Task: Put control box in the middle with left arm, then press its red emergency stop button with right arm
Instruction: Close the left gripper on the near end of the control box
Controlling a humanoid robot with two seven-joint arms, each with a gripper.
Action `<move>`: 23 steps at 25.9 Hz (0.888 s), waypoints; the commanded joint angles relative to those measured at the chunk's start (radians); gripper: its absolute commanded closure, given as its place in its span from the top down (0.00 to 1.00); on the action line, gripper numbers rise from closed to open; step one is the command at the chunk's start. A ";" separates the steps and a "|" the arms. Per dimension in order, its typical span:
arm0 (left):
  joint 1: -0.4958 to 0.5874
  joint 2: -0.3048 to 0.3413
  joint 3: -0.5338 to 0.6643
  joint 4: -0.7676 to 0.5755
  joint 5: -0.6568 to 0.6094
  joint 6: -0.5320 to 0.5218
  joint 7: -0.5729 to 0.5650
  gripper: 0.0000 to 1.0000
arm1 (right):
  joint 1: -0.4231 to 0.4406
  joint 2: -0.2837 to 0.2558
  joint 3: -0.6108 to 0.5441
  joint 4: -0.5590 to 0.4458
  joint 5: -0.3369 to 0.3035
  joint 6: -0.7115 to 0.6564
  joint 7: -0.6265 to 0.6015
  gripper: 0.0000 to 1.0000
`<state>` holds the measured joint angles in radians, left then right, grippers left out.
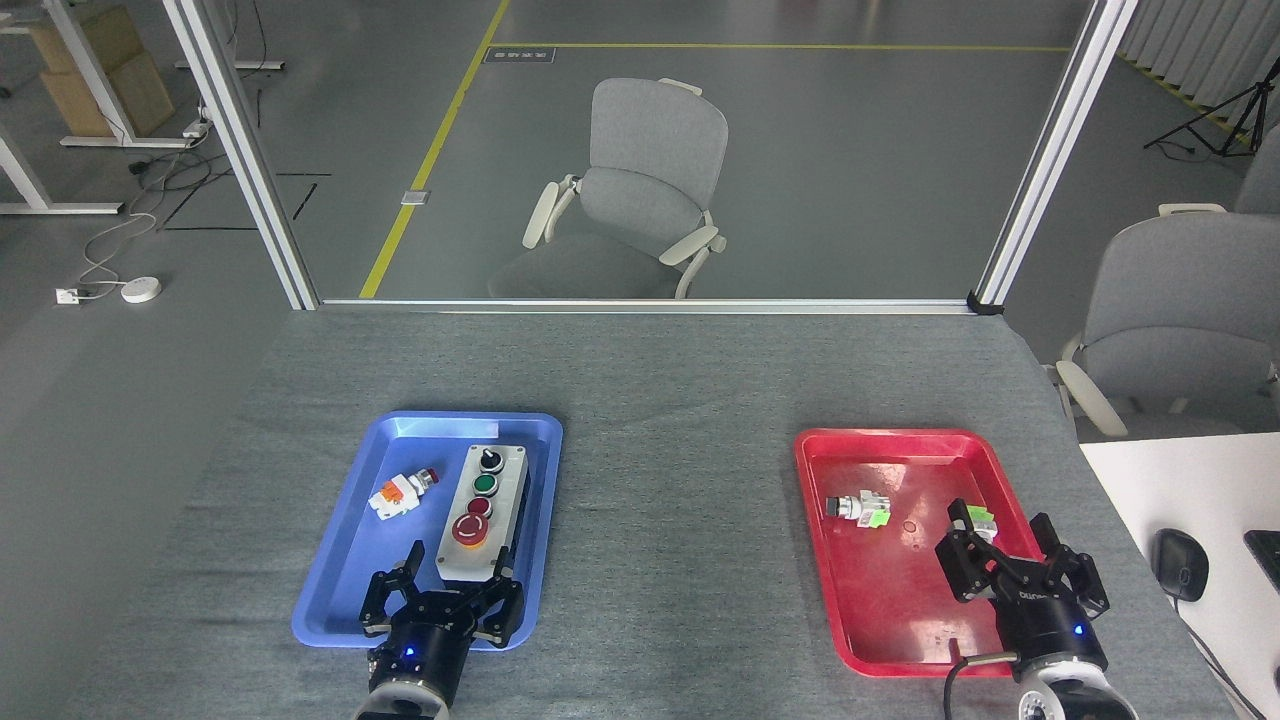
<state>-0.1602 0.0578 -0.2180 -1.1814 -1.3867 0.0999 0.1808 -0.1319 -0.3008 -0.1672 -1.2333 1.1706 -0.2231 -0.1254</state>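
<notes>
A grey woven cloth covers the table (660, 400), with a glass partition and an empty office chair (640, 190) beyond it. Take the blue tray (340, 590) as the landmark: the control box (503, 470) lies inside it along its right-hand wall, lengthwise front to back, with the red emergency stop button (469, 529) at the near end of its row. A small white-and-orange switch (399, 492) lies loose in the tray's left half, apart from the box.

The left gripper (445, 598) hangs over the tray's near edge, fingers spread wide with nothing in them, just short of the box's near end. Well to the right of the tray, over a red tray (900, 450), the right gripper (1020, 565) also stands with fingers apart and nothing held.

The box looks to me like rigid moulded plastic, fairly light but long, and smooth enough to slip. I would take it across its narrow width, by the plain side walls near the middle, so it does not swing. Pinching at the near end risks tipping it, and the fingers should stay clear of the button caps and of the tray wall close beside it.
</notes>
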 commanded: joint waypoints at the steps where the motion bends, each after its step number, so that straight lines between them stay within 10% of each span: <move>1: -0.021 -0.009 -0.001 0.037 0.003 -0.005 0.005 0.98 | 0.000 0.000 0.000 0.000 0.003 -0.001 0.000 1.00; 23: -0.173 -0.056 0.000 0.358 0.018 -0.032 0.092 0.98 | 0.000 0.005 0.002 0.000 0.006 0.001 0.000 1.00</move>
<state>-0.3066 0.0070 -0.2191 -0.8735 -1.3722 0.0689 0.2700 -0.1319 -0.2971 -0.1662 -1.2324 1.1757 -0.2234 -0.1239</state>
